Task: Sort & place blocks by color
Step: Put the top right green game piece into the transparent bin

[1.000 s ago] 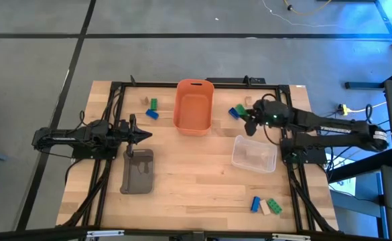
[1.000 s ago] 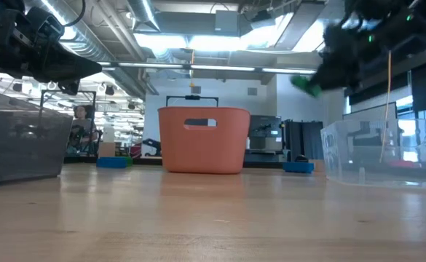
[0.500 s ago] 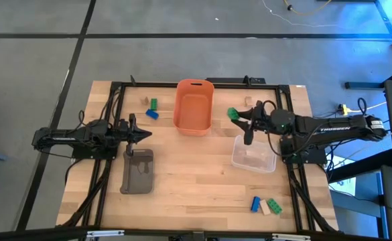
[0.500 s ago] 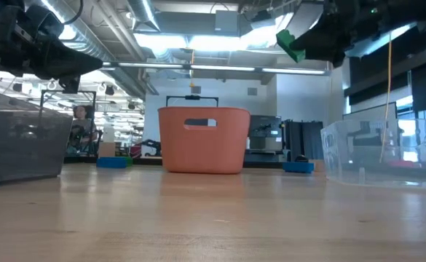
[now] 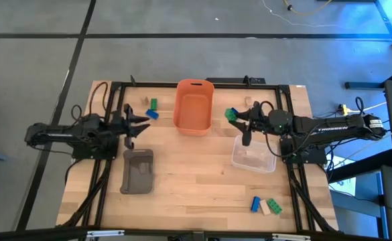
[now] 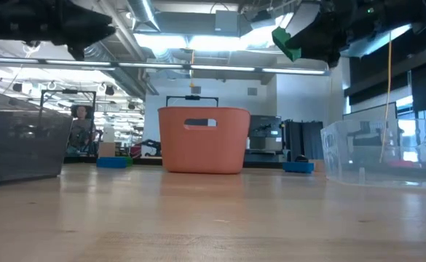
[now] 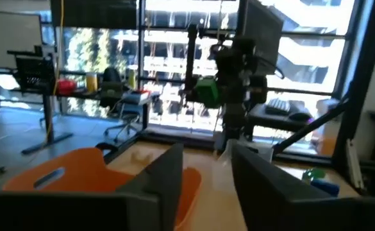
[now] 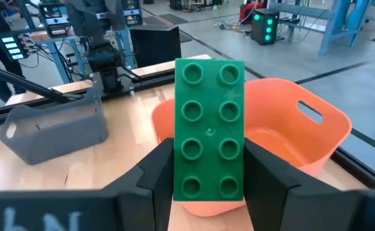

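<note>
My right gripper is shut on a green brick, high above the table just right of the orange bin. The low view shows the brick well above the bin. My left gripper is open in the air near the table's left side. It is close to a blue brick, a green brick and a tan brick that stands on end. Three more bricks, blue, tan and green, lie near the near right corner. My right gripper pinches the green two-by-four brick between its two fingers, one on each long side, at the end nearer the wrist. The fingers reach in from the table's right. The brick is lifted clear, with its studded face toward the wrist camera.
The orange bin stands at the far middle of the table. A clear bin sits right of centre, below my right arm. A grey tray sits left of centre, near my left gripper. Black frame rails run along the table's left, right and far sides.
My right gripper, still shut on the green brick, moved toward the table's left and rose until the brick was beside the orange bin. It has barely moved in the last half second. My left gripper rose and moved toward the far edge, nearer the blue and green bricks.
</note>
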Robot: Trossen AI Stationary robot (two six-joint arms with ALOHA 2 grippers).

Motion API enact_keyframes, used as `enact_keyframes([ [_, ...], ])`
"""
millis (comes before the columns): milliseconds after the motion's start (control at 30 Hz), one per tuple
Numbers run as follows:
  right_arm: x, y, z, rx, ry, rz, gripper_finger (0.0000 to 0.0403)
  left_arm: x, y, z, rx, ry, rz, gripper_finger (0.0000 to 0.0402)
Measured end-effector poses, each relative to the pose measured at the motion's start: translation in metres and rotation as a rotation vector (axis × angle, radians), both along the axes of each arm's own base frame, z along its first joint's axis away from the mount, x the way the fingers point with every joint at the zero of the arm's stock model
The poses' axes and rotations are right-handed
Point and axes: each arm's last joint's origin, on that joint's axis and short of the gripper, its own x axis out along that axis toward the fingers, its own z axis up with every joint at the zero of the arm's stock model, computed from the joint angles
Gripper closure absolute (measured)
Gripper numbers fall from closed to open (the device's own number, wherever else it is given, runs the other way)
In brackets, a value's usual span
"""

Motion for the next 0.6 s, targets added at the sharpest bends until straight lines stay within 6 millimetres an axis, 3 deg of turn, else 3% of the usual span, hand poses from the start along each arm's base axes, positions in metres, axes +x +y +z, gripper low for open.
enact_keyframes([
  [200, 0.000, 0.000, 0.001, 0.000, -0.009, 0.003, 0.0262, 0.013, 0.000, 0.003, 0.018, 0.060, -0.025, 0.0202],
  [600, 0.001, 0.001, 0.005, -0.017, -0.044, 0.032, 0.0262, 0.031, -0.005, 0.012, -0.006, -0.058, -0.089, 0.0194],
])
